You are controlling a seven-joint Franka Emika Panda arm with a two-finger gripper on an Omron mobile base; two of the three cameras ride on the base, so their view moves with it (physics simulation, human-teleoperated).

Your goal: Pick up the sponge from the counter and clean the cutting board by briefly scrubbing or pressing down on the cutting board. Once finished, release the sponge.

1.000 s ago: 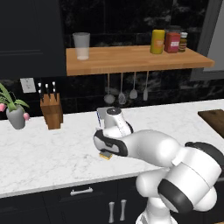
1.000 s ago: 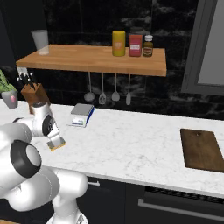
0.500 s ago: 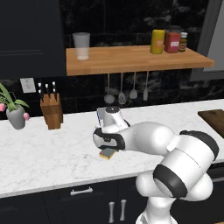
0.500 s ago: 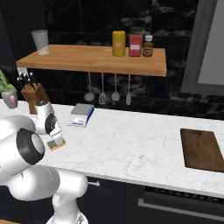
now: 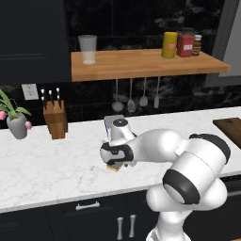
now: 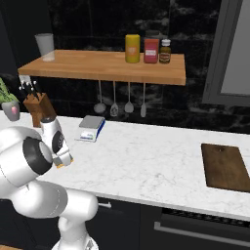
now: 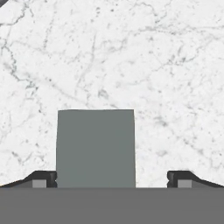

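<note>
- From the left base view, I had the gripper (image 5: 114, 162) low over the counter (image 5: 47, 169), right down on the sponge (image 5: 114, 167); only a yellow edge showed under the hand. The cutting board (image 5: 229, 128) sat well apart, at the far right edge of the worktop. A grey-and-white box (image 5: 109, 126) stood just behind the hand, near enough to clip on a careless lift.
- Over on the right base view, the gripper (image 6: 62, 157) was partly masked by the arm's own elbow, with a sliver of the sponge (image 6: 59, 165) below it. The cutting board (image 6: 224, 166) lay across a long bare stretch of counter (image 6: 146, 166), so I judged the carry long and a weak grip liable to drop the sponge midway.
- Down the hand view, the jaws stood wide apart, holding nothing. The sponge's (image 7: 95, 148) grey scouring top sat between the fingertips (image 7: 43, 178) but nearer one of them, with open counter (image 7: 153, 65) beyond. I judged that closing off-centre might shove or twist the sponge rather than seat it.
</note>
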